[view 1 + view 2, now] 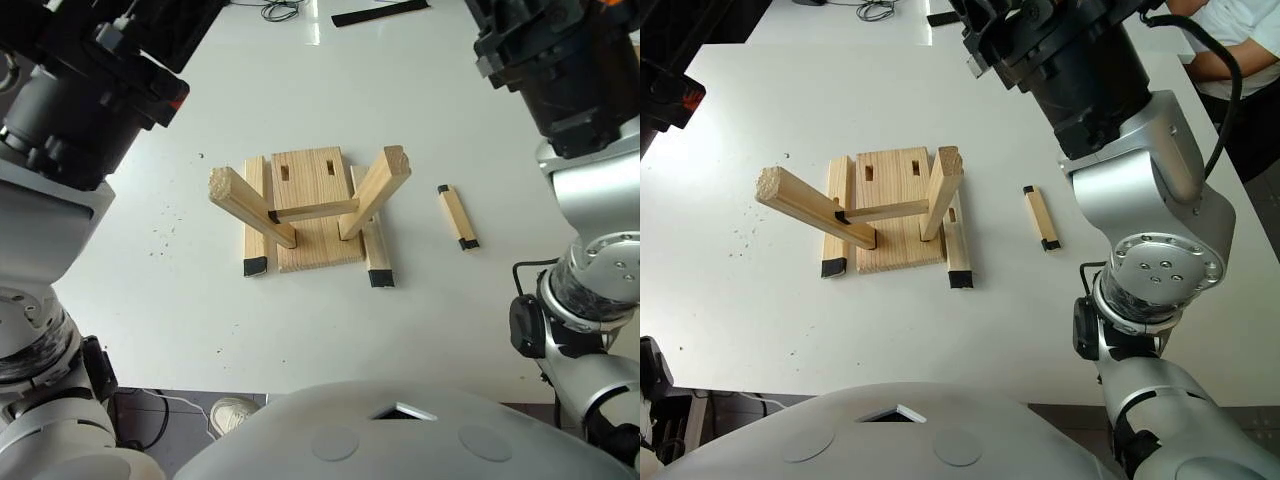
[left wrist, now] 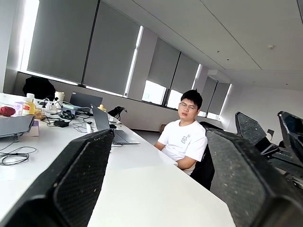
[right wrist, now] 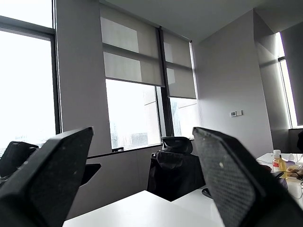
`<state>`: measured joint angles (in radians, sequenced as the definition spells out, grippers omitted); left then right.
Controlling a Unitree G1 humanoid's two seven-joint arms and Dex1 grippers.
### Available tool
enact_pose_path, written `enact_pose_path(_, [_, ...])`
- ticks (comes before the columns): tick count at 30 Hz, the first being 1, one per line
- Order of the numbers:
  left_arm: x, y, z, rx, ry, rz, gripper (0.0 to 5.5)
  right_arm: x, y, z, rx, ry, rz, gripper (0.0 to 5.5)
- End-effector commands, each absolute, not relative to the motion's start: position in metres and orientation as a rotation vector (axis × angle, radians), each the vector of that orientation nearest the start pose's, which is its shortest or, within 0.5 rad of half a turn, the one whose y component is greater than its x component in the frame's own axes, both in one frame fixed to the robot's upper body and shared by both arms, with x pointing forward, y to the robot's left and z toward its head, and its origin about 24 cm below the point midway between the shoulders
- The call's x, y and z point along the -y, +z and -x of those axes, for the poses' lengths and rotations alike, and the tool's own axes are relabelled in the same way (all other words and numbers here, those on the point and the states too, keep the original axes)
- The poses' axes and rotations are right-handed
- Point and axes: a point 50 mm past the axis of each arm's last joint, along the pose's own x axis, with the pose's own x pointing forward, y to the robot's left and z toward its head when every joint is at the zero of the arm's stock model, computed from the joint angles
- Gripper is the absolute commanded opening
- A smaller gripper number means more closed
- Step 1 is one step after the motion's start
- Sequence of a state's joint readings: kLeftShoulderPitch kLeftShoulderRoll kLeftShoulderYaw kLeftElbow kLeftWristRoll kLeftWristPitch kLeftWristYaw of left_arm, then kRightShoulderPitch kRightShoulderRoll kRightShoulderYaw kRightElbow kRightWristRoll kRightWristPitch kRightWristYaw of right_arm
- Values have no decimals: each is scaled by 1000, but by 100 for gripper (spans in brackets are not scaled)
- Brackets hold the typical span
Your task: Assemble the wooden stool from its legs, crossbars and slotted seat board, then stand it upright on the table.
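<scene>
In the left eye view, the slotted seat board is lying flat near the middle of the white bench. Two legs are standing up out of it, one on the left and one on the right, both tilting outward. A crossbar is spanning between them above the board. Two more legs are lying flat along the board's sides, touching it, one on the left and one on the right, each showing a black tip at the near end. A loose short bar with black ends is lying on the bench to the right, apart from the assembly.

The right eye view is showing the same layout, with both arms raised above the far part of the bench.

In the left wrist view, the left gripper is pointing out over a long bench, its two black fingers spread wide and holding nothing.

In the right wrist view, the right gripper is facing toward windows and a chair, its fingers likewise parted wide with nothing between them.
</scene>
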<state>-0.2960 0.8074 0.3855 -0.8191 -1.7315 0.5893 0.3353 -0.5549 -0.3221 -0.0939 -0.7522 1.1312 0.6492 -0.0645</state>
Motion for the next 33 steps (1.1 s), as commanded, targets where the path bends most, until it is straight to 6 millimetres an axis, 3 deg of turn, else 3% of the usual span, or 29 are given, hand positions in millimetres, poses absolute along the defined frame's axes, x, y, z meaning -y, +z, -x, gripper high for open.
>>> enact_pose_path(1, [-159, 222, -191, -54, -579, 331, 356, 97, 213, -239, 129, 721, -354, 386])
enact_pose_path(4, [-150, 173, -181, -249, -555, 258, 356, 87, 155, -241, -123, 665, -231, 386])
enact_pose_path(6, [-155, 160, -184, -264, -504, 246, 356, 83, 148, -240, -148, 671, -224, 386])
enact_pose_path(13, [-170, 197, -199, 1, -458, 427, 356, 88, 201, -242, 68, 749, -248, 386])
enact_pose_path(19, [-172, 243, -208, 208, -518, 547, 356, 96, 264, -247, 316, 781, -323, 386])
enact_pose_path(24, [-174, 264, -206, 304, -566, 605, 356, 92, 277, -235, 368, 854, -387, 386])
enact_pose_path(28, [-206, 261, -210, 341, -519, 676, 356, 114, 255, -250, 289, 717, -283, 386])
enact_pose_path(31, [-249, 244, -218, 305, -434, 638, 356, 151, 219, -265, 170, 587, -122, 386])
enact_pose_path(33, [-292, 222, -227, 214, -303, 566, 356, 174, 189, -266, 76, 500, -63, 386])
